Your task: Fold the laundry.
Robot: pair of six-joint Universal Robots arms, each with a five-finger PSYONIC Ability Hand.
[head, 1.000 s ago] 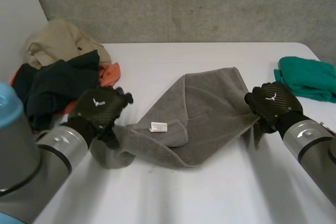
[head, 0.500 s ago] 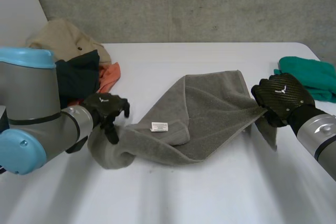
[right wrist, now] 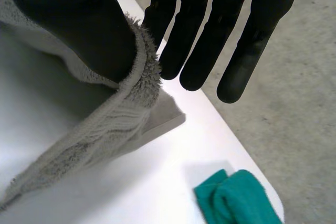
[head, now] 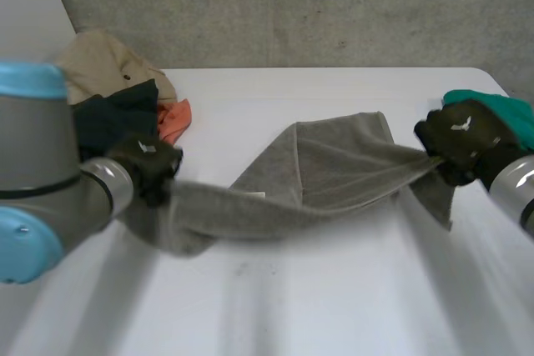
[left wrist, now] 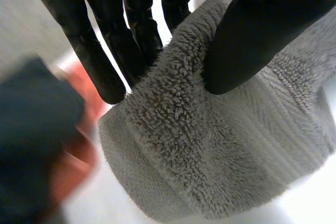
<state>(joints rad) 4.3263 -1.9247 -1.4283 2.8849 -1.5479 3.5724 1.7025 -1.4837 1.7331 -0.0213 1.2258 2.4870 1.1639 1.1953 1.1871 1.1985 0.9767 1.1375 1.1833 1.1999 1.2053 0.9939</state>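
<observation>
1. Fingers (left wrist: 102,59) of the left hand (head: 143,164) are nearly straight and press a bunched end of the grey towel (head: 334,172) against the thumb, a firm pinch.
2. Fingers (right wrist: 189,51) of the right hand (head: 463,135) are straight too. The thumb clamps the hemmed edge at the opposite end against them.
3. Between the two hands the towel is stretched over the white table (head: 334,289).
4. By my judgement no fold is made yet. The towel is only being spread, so laying it flat and folding it remain. The pile of clothes (head: 100,106) behind the left fingers waits untouched. The teal cloth (head: 501,110) beyond the right fingers seems already folded.
5. Compared with half a second ago, the hands have moved apart, and the slack, crumpled towel is now pulled taut.
</observation>
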